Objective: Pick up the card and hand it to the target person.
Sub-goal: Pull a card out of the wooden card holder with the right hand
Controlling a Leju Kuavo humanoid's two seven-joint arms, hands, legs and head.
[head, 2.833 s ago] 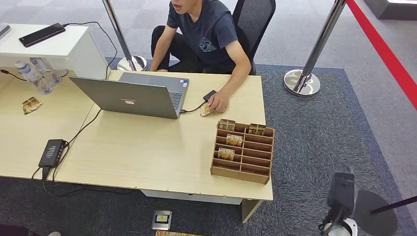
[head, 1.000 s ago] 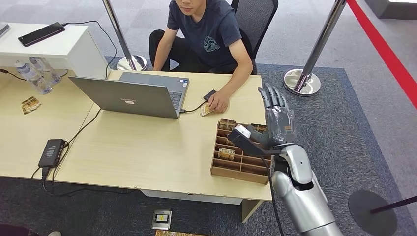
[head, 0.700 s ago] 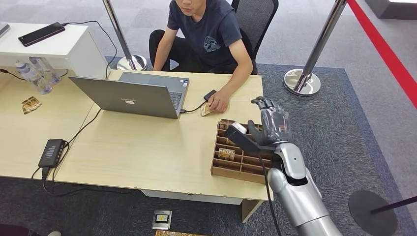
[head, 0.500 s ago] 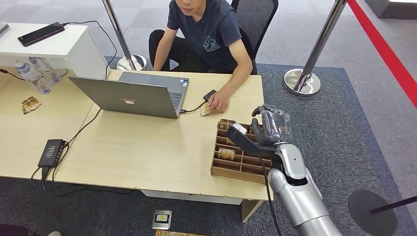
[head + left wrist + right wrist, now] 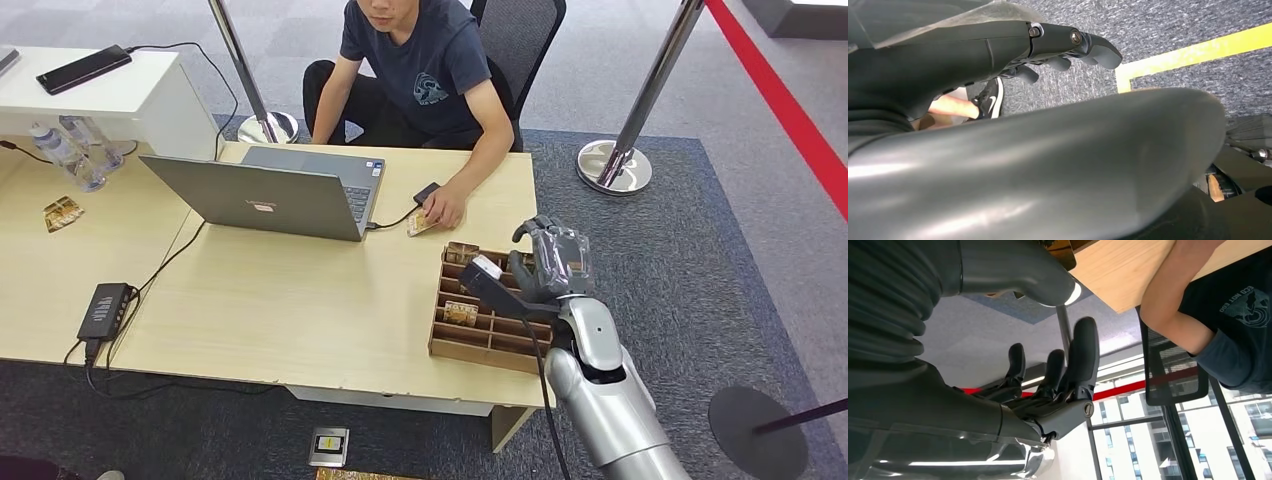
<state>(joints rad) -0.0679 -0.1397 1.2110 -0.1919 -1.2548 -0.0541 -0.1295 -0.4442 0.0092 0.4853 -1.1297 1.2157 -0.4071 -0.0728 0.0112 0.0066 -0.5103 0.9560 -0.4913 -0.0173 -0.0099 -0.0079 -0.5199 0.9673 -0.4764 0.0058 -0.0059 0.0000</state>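
Observation:
A wooden card rack (image 5: 491, 340) stands on the near right part of the desk (image 5: 290, 310). Patterned cards stand in its slots, one at the back left (image 5: 461, 252) and one lower down (image 5: 460, 313). My right hand (image 5: 545, 265) hovers just over the rack's back right slots, fingers bent forward and thumb out to the left, holding nothing. The right wrist view shows the right hand (image 5: 1048, 385) with its fingers apart from the thumb. The person (image 5: 425, 70) sits across the desk, one hand (image 5: 443, 208) resting on a loose card (image 5: 418, 225). My left hand (image 5: 998, 50) hangs over carpet, holding nothing.
An open laptop (image 5: 270, 195) with a cable sits in the desk's middle, a black hub (image 5: 104, 310) at the near left. Bottles (image 5: 70, 150) and another card (image 5: 62, 213) lie on the left table. Stanchion posts (image 5: 615, 165) stand behind on the carpet.
My right arm rose from beside the desk to above the rack. Its fingers, straight up earlier, have bent forward and the hand has sunk slightly toward the slots.

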